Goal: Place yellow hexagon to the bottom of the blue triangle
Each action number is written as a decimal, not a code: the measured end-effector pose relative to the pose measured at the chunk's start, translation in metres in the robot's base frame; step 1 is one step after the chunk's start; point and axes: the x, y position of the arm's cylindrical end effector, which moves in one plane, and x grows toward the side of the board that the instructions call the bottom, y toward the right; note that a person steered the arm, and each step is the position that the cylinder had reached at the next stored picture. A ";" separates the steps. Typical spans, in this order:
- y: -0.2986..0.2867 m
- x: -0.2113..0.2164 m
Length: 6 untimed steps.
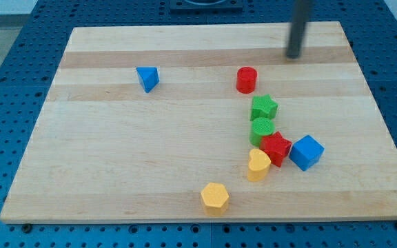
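Now the yellow hexagon [215, 196] sits near the view's bottom edge, well apart from the blue triangle [147, 78] up top-left; my tip [293, 56] is far off, top-right; it has no fingers, only a rod.

Work surface: a pale wooden board [150, 158], built of lengthwise planks with visible grain and a slightly darker strip running near the view's top. Its edges were straight and its corners square. Support: a blue perforated base [5, 103], covered in a regular grid of small holes, showed on all four sides of the board. A dark fixture [205, 5] sat at the view's top edge, partly cut off. Lighting was even and diffuse, with soft, short shadows. No walls or windows were visible.
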 end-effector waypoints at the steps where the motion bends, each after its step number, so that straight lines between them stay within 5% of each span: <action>1: 0.108 0.072; 2: 0.123 0.091; 4: 0.105 0.272; 6: -0.015 0.312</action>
